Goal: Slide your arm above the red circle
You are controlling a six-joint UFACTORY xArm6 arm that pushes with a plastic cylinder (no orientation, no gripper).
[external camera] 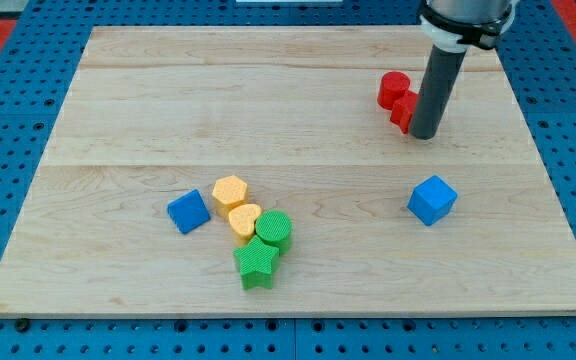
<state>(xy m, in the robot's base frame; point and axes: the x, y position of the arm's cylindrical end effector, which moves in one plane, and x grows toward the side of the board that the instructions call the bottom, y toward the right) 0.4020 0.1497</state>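
The red circle (392, 89) sits near the board's top right. A second red block (403, 108) touches it at its lower right; the rod hides part of it, so I cannot make out its shape. My tip (425, 134) rests on the board just right of and below both red blocks, close against the second one.
A blue cube (432, 199) lies below my tip. At the lower middle sit a blue cube (188, 211), a yellow hexagon (230, 191), a yellow heart (244, 219), a green circle (275, 230) and a green star (257, 263), clustered. The wooden board (118, 120) has blue pegboard around it.
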